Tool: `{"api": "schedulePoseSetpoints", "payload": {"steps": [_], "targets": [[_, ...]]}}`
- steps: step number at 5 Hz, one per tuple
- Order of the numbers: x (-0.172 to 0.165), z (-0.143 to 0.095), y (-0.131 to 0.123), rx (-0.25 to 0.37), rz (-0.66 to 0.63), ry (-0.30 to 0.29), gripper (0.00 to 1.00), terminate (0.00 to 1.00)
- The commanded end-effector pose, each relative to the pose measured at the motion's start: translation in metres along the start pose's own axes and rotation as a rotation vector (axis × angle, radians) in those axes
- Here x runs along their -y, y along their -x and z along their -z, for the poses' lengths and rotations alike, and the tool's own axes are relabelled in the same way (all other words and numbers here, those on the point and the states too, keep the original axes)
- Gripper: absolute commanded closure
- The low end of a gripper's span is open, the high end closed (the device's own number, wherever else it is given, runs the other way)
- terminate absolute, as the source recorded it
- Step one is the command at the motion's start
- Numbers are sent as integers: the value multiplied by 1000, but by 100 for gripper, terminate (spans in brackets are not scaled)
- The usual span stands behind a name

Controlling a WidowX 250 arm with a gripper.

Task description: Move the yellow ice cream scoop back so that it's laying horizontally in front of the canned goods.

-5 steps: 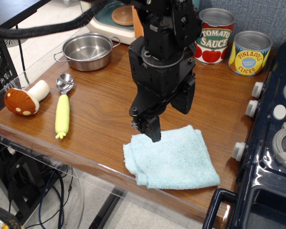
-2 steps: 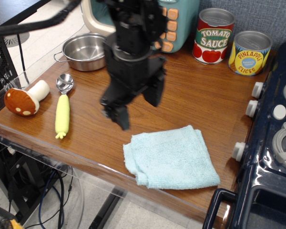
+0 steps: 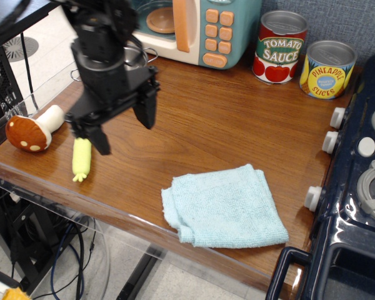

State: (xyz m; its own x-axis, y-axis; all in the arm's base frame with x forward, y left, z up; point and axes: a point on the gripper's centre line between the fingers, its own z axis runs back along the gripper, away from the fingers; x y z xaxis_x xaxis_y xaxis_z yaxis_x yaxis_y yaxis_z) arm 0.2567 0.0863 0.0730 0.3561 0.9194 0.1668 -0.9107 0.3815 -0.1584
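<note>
the gripper [image 3: 124, 125] is hanging with jaws spread, grasping nothing; the yellow ice cream scoop [image 3: 81, 159] is lying just below its left finger, the canned goods [image 3: 305, 56] sitting far off right

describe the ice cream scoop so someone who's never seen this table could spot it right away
Start at the wooden table's front left corner, where a brown-capped mushroom lies. The yellow ice cream scoop lies just right of it, its upper end hidden behind the open black gripper. Only its chunky pale yellow handle shows.
</note>
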Motion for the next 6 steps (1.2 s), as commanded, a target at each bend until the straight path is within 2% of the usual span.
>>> {"api": "schedulePoseSetpoints", "payload": {"steps": [1, 3, 4, 6], "targets": [[-13, 16, -43, 44, 62, -45, 0, 0], [-18, 39, -55, 84, 51, -222, 0, 0], [-20, 44, -56, 91, 45, -265, 0, 0], [-16, 57, -53, 49, 56, -254, 0, 0]]}}
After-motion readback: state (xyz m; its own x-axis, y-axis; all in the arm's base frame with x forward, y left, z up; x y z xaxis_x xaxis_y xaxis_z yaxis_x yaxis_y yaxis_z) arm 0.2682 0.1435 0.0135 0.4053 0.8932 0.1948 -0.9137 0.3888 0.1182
